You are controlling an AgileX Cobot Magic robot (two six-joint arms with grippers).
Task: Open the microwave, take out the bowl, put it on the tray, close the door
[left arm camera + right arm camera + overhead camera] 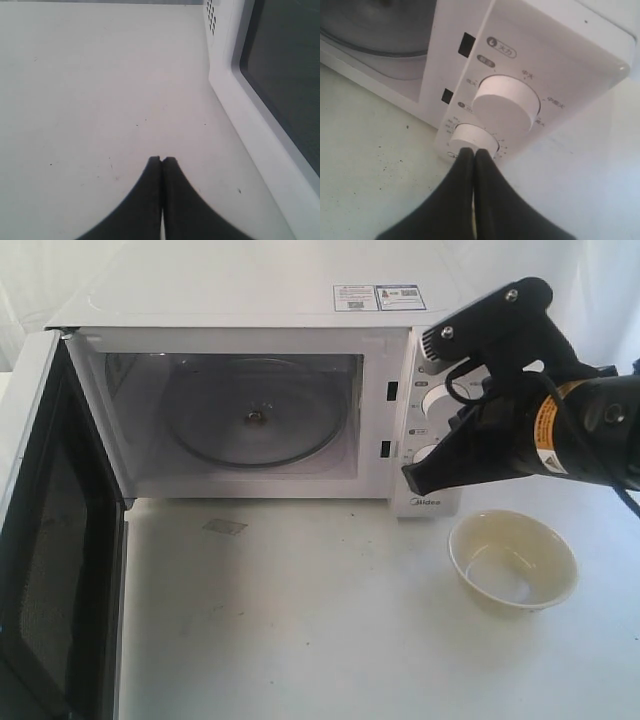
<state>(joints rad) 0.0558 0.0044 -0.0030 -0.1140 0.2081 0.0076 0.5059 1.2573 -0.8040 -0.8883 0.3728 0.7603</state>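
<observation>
The white microwave [240,310] stands at the back with its door [50,540] swung wide open to the left. Its cavity holds only the glass turntable [250,415]. The cream bowl [513,560] sits upright and empty on the white surface in front of the control panel. My right gripper [412,480] hangs shut and empty above and left of the bowl, its tips [473,150] close to the lower knob [475,137]. My left gripper [161,159] is shut and empty over the white surface beside the open door [280,65]. No tray can be made out.
The control panel carries an upper knob [505,102] above the lower one. Stickers [380,297] lie on the microwave's top. The open door sticks out toward the front left edge. A faint patch [224,527] marks the surface before the cavity.
</observation>
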